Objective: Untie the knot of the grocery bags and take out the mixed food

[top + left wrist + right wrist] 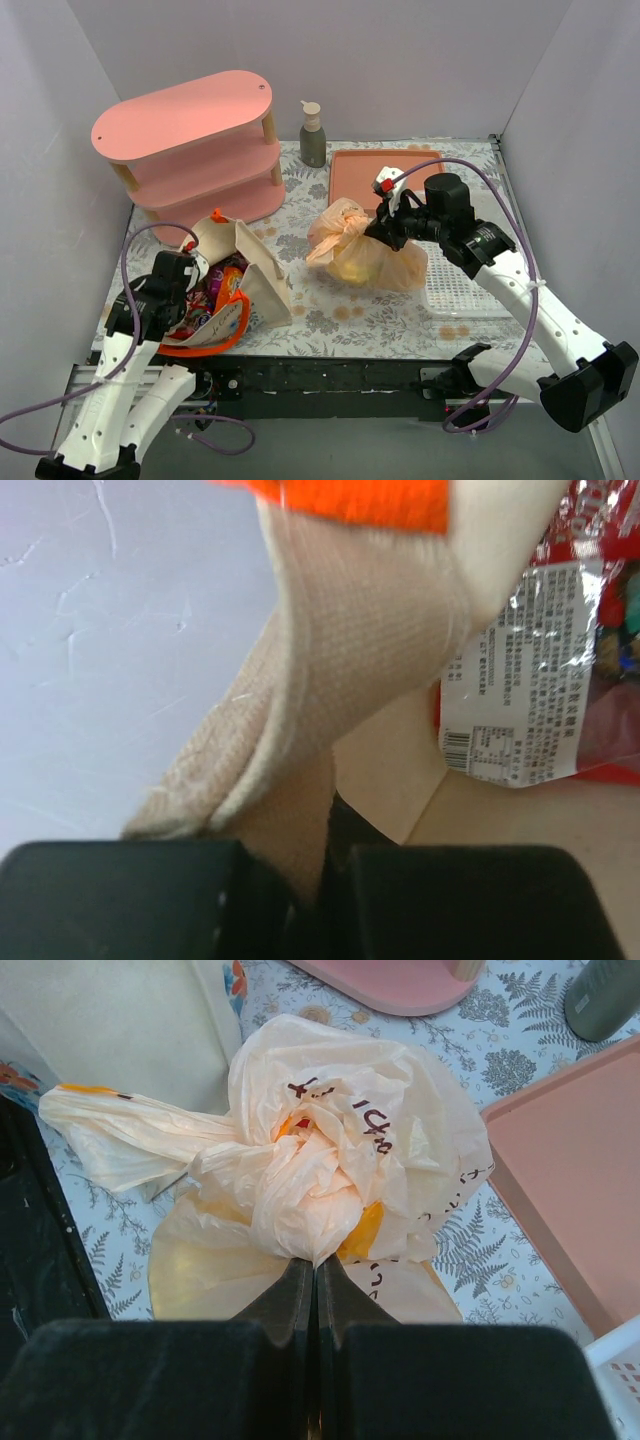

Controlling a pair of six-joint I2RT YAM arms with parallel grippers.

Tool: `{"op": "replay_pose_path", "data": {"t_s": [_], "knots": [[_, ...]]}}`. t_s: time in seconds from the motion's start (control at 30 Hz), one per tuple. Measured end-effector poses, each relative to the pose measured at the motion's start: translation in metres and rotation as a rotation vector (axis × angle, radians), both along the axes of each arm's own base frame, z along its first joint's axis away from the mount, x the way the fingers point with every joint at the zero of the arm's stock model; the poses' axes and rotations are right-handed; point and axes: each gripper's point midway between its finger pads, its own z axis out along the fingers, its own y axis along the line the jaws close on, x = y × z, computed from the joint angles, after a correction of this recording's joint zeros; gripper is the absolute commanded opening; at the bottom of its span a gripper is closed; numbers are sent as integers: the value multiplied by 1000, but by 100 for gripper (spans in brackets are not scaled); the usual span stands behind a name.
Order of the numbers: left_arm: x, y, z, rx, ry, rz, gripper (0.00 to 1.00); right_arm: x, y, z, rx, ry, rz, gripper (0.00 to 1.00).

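**Both bags gripped, knot tied**

Top view: the tan plastic bag (pixel 372 260) is seen at centre frame, its knot (pixel 345 222) tied. The right gripper (pixel 376 232) is closed on the bunched plastic there. At lower left the canvas tote (pixel 262 272) lies open with snack packets (pixel 216 292) inside, and the left gripper (pixel 192 258) is clamped on its rim.

Left wrist view: a fold of cream canvas is pinched between the closed jaws at bottom centre. A red snack packet is seen at upper right and the orange handle (pixel 350 495) at the top edge.

Right wrist view: the jaws are pressed together at bottom centre, nipping plastic just below the knot. Something yellow is shown through the film.
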Motion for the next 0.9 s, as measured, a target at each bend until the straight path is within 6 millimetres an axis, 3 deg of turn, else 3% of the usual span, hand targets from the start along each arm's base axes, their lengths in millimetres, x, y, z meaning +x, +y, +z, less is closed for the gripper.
{"op": "replay_pose_path", "data": {"t_s": [0.07,0.1,0.3,0.4,0.43,0.5,0.73,0.87,0.9], "knots": [[-4,8,-1,64,15,-26,3,0,1,-2,2,12,2,1],[-6,12,-2,98,26,-40,10,0,2,-3,3,19,5,1],[-5,28,7,261,80,-47,29,-2,6,-8,8,53,18,1],[-5,35,16,340,130,-10,60,-1,7,-9,6,56,19,1],[-3,37,22,369,140,6,83,-1,7,-9,6,56,19,1],[5,38,43,412,135,37,91,-1,7,-9,6,56,19,1],[63,25,138,374,-86,106,93,-2,6,-10,5,56,20,1],[115,-1,199,161,-315,115,73,-2,4,-10,5,60,6,1],[127,-10,209,89,-365,111,52,-2,4,-9,6,60,-2,1]]}}
